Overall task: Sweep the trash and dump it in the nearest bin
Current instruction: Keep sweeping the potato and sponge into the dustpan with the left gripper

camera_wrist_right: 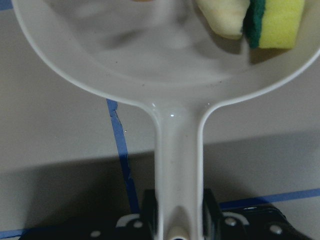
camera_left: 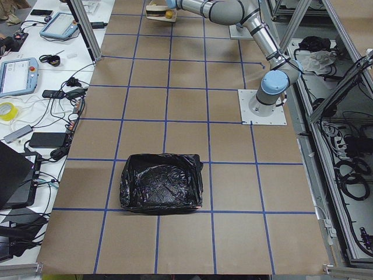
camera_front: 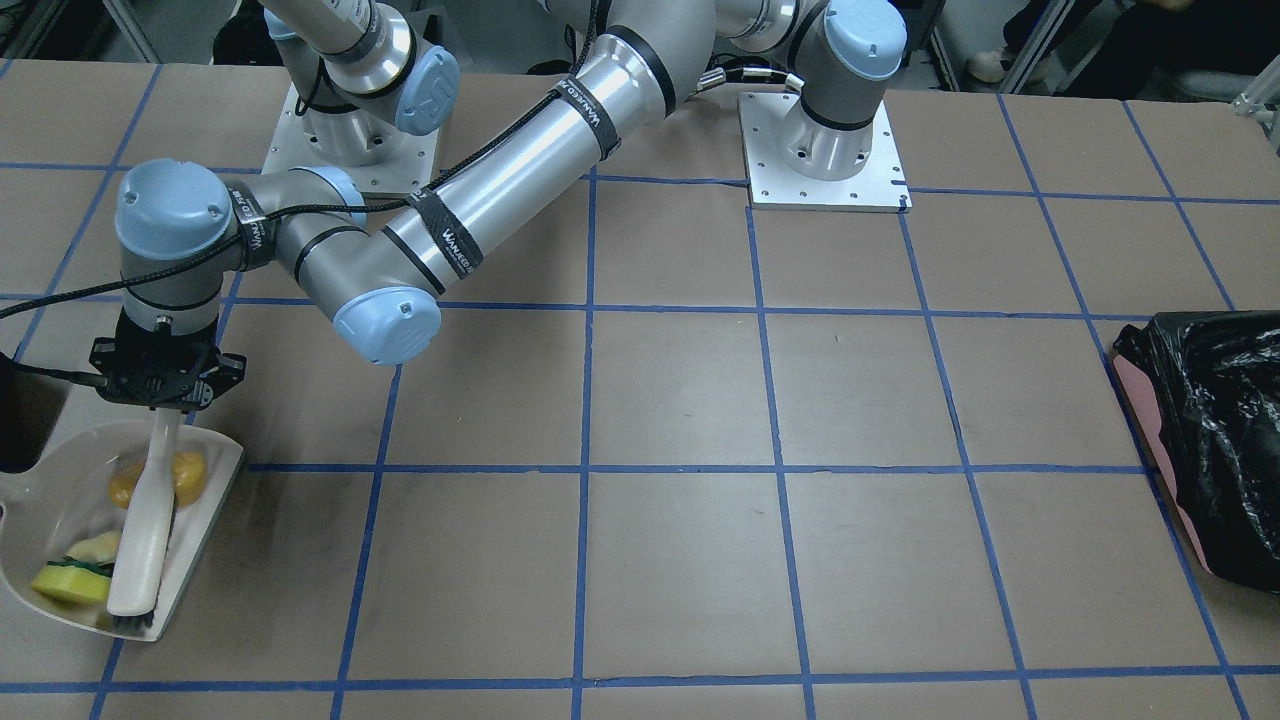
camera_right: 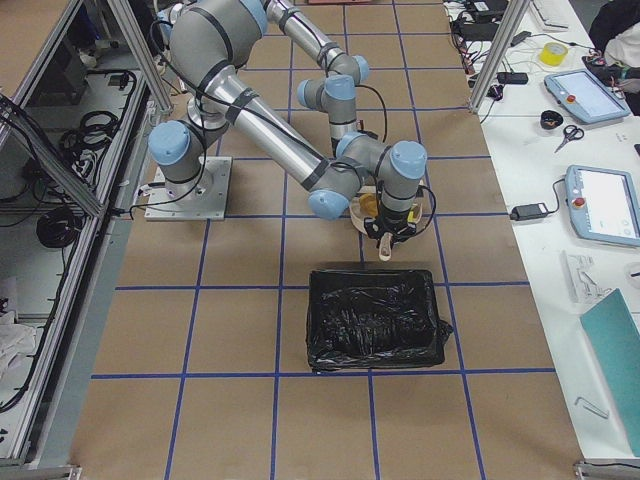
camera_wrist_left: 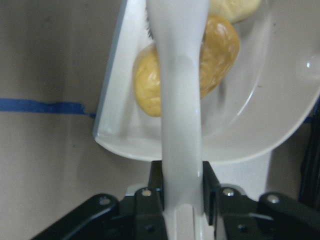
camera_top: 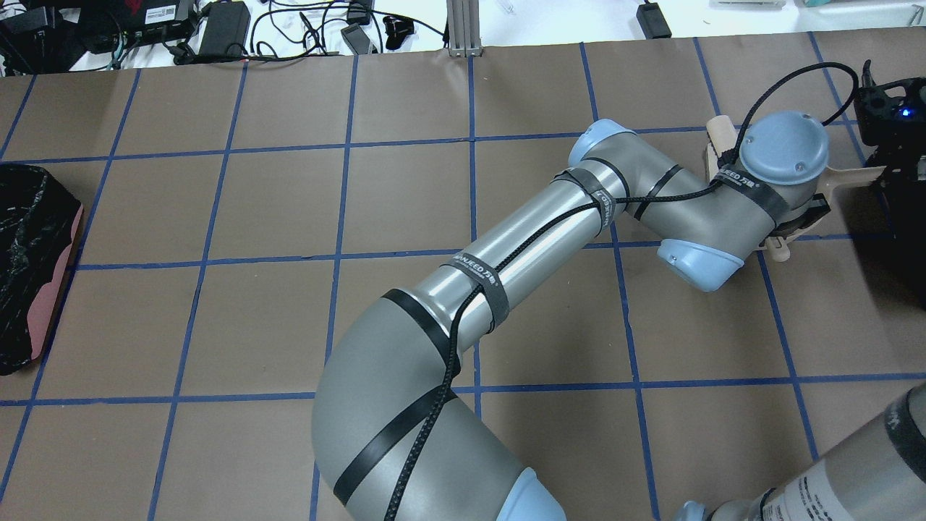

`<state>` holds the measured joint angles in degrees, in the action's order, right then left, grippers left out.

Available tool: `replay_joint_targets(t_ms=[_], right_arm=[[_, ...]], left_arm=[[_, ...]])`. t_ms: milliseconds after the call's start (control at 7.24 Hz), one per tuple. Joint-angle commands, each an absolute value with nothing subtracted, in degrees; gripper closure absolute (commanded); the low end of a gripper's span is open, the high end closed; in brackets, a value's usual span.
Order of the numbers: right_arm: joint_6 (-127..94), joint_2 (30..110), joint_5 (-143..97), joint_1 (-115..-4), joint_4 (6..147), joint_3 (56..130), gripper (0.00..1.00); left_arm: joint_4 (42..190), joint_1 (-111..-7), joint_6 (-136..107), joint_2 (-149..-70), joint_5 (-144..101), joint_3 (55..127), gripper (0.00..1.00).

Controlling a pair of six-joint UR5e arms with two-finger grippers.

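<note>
The white dustpan point(camera_front: 62, 485) was found on the table point(camera_front: 680, 400), at about 8 o'clock of the front-facing frame. All three pieces of trash were recorded inside it. The orange-yellow oval point(camera_front: 190, 470) was placed toward the pan's 12 o'clock. The pale peel point(camera_front: 98, 546) and the yellow-and-green sponge wedge point(camera_front: 66, 584) were found touching each other at its 7 o'clock.

The left gripper point(camera_front: 163, 402), on the arm extended across from the far base, was observed with its jaws pinched on the handle of the brush point(camera_front: 145, 540). The brush was laid from 12 to 6 o'clock across the pan. Its handle was seen to pass over the oval, and its dark bristles were noted at the pan's 6 o'clock edge.

The right gripper point(camera_wrist_right: 179, 212) was seen in the right wrist view with its jaws clamped on the dustpan's handle.

In the exterior right view the black-bagged bin point(camera_right: 375, 320) was noted near the pan, at its 6 o'clock, and apart from it. The pink-sided bin point(camera_front: 1160, 440) was noted well apart, at 3 o'clock of the front-facing frame.
</note>
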<state>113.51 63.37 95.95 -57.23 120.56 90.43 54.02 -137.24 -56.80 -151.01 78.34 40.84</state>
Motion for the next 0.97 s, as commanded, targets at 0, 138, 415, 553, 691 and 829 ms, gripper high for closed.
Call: replay_joint_targets(t_ms=[0,138,415,553,691,829], right_arm=[[113.03,63.72,95.36,-57.13,119.88,90.26,1.00],[113.03,63.81,95.36,-56.78,119.71,90.09,1.00],[112.94,65.55,95.10,-56.25,118.57,89.74,1.00],[112.68,67.22,89.88,-54.86,116.65,89.56,1.00],[112.59,67.58,87.13,-52.49,111.85,89.47,1.00],[112.67,67.67,85.45,-51.77,111.36,89.39,1.00]], left_arm=[[54.23,-135.63,-53.71,-149.51,78.31,42.09,1.00],[54.32,-134.92,-54.57,-148.46,77.88,42.80,1.00],[61.63,-131.33,-56.34,-143.90,75.68,42.89,1.00],[64.31,-129.31,-52.60,-141.35,75.85,43.59,1.00],[68.95,-125.81,-47.77,-139.15,76.20,45.59,1.00],[70.65,-121.77,-42.24,-136.35,76.38,49.79,1.00]])
